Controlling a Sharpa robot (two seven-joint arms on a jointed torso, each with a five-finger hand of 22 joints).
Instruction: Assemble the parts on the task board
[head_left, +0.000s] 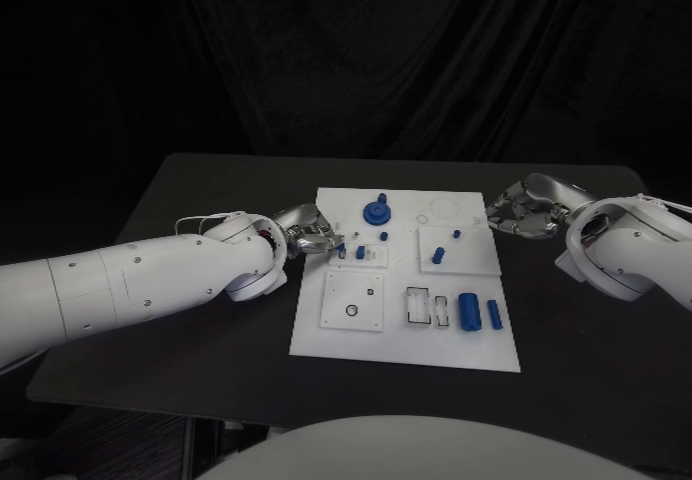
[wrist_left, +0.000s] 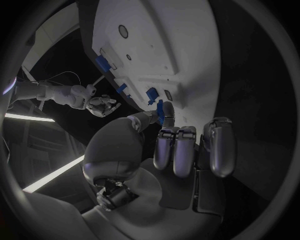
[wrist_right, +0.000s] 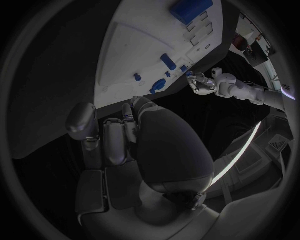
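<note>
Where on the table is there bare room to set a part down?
Bare black table lies along the task board's near edge and beyond its far edge. It is crowded where the left hand meets the board's left edge, and by the right hand.

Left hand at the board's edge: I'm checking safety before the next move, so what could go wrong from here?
The left hand sits at the task board edge beside small upright blue parts; a sideways move might knock them over. The blue gear stands close behind, so a reach past it may brush it. The board could slide if pushed.
</note>
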